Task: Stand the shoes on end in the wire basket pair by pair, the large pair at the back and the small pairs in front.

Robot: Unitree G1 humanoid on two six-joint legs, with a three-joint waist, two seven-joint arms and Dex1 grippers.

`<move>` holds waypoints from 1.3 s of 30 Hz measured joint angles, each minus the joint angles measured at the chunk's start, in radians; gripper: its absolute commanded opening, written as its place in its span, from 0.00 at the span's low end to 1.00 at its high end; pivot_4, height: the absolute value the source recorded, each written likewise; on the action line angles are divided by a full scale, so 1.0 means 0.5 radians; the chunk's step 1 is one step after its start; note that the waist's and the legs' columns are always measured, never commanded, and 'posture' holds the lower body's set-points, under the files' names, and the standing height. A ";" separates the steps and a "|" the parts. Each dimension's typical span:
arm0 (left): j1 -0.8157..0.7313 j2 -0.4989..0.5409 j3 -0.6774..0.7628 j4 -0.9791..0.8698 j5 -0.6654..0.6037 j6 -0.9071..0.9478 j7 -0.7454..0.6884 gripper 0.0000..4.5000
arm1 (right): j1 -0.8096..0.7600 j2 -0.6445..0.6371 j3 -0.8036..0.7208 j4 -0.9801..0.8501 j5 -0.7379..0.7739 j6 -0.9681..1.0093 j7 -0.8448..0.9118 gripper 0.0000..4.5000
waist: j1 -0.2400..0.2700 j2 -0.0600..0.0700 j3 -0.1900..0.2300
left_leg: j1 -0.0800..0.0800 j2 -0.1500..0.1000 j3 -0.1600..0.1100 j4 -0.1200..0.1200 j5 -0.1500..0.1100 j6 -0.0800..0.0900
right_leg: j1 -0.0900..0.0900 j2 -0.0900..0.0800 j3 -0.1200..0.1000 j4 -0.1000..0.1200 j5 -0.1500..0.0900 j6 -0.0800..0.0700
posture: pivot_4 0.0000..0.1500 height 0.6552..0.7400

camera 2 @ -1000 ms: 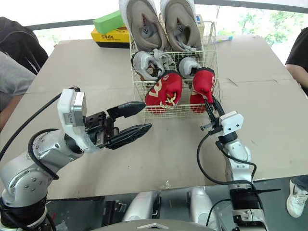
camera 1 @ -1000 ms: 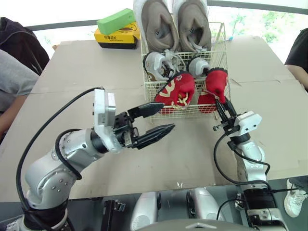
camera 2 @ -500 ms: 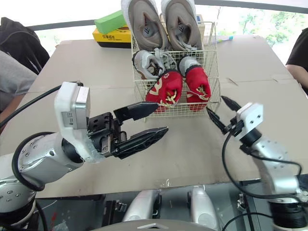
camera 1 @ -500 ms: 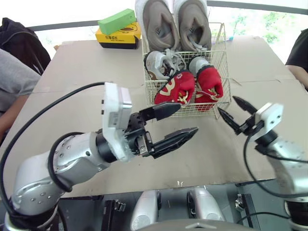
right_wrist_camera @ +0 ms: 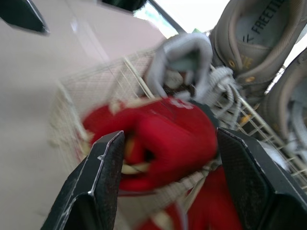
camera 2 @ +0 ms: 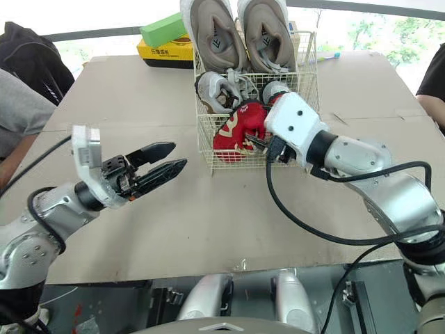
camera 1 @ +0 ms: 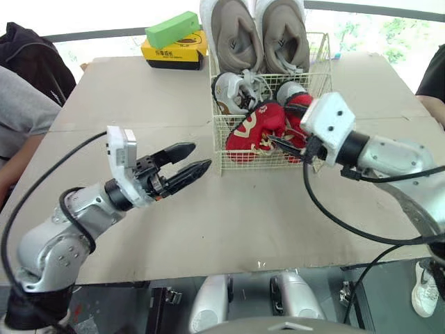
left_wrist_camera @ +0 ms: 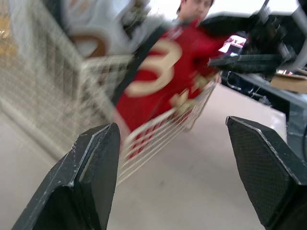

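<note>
left end effector (camera 1: 200, 155) spread, right end effector (right_wrist_camera: 170, 136) spread

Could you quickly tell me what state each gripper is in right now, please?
Left gripper: open, empty, beside the wire basket.
Right gripper: open, straddling a red shoe in the basket.

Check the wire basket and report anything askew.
The red shoe at the wire basket's front leans sideways rather than standing on end, framed by the open right gripper. The grey pair behind looks tilted too. The large tan pair stands straight.
</note>
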 measured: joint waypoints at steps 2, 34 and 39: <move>0.030 -0.037 -0.002 0.074 0.085 -0.079 -0.117 0.85 | -0.053 0.024 0.086 0.070 -0.169 -0.073 0.001 0.63 | -0.001 0.000 0.000 | -0.004 0.002 -0.001 -0.002 0.000 0.000 | -0.006 -0.003 0.002 0.000 0.000 0.001 | 1.00 1.00; 0.430 -0.256 0.134 0.159 0.376 -0.476 -0.782 0.85 | -0.108 0.387 0.154 0.190 -1.084 -0.592 0.496 0.34 | -0.041 0.000 0.000 | -0.004 0.005 -0.002 -0.005 -0.001 0.000 | -0.011 -0.013 -0.001 0.009 0.001 0.000 | 1.00 1.00; 0.378 -0.266 0.074 0.140 0.377 -0.422 -0.733 0.85 | -0.089 0.365 0.109 0.180 -1.088 -0.574 0.570 0.66 | -0.041 0.001 0.001 | -0.003 0.005 -0.003 -0.005 -0.001 0.000 | -0.011 -0.013 -0.002 0.011 0.001 0.000 | 1.00 1.00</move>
